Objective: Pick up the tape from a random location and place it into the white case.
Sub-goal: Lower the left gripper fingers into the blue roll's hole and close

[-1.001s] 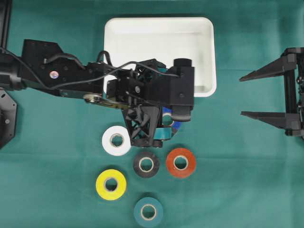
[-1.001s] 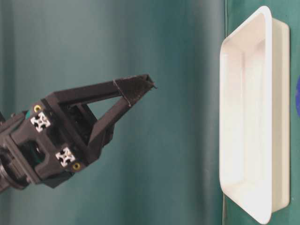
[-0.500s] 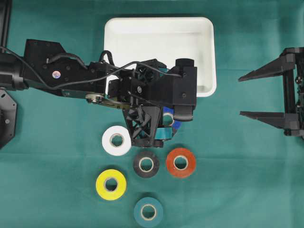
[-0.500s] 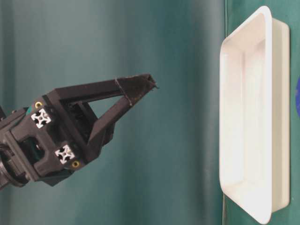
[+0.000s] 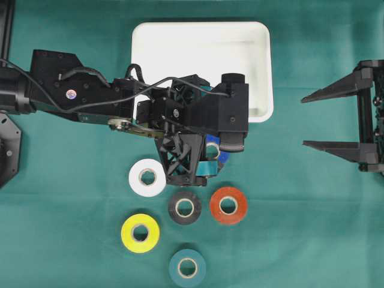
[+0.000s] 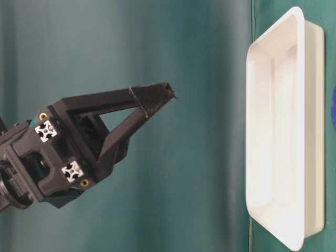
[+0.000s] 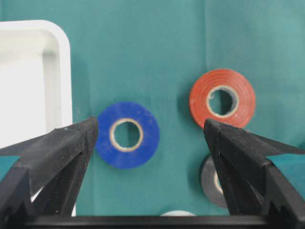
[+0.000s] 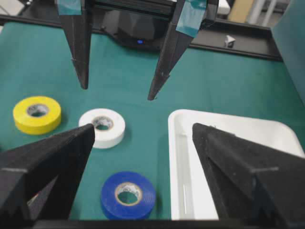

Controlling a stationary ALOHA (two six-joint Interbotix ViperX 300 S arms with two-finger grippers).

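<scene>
A blue tape [image 7: 127, 135] lies flat on the green cloth just beside the white case [image 7: 28, 71]. My left gripper [image 7: 151, 126] hangs open above it, fingers pointing down, the roll nearer its left finger and untouched. From overhead the left gripper [image 5: 207, 157] covers most of the blue tape [image 5: 215, 144]. The white case [image 5: 204, 42] holds nothing. My right gripper [image 5: 305, 121] is open at the right edge, away from the rolls. Through it I see the blue tape [image 8: 128, 194] and the case rim [image 8: 174, 162].
More tape rolls lie below the left gripper: white [image 5: 147, 177], black [image 5: 185, 207], red [image 5: 228, 205], yellow [image 5: 140, 233] and teal [image 5: 187, 267]. The left arm stretches across the case's lower left corner. Green cloth covers the table.
The left gripper has crept slightly to the right over the blue tape. The right gripper has hardly shifted. No roll has moved.
</scene>
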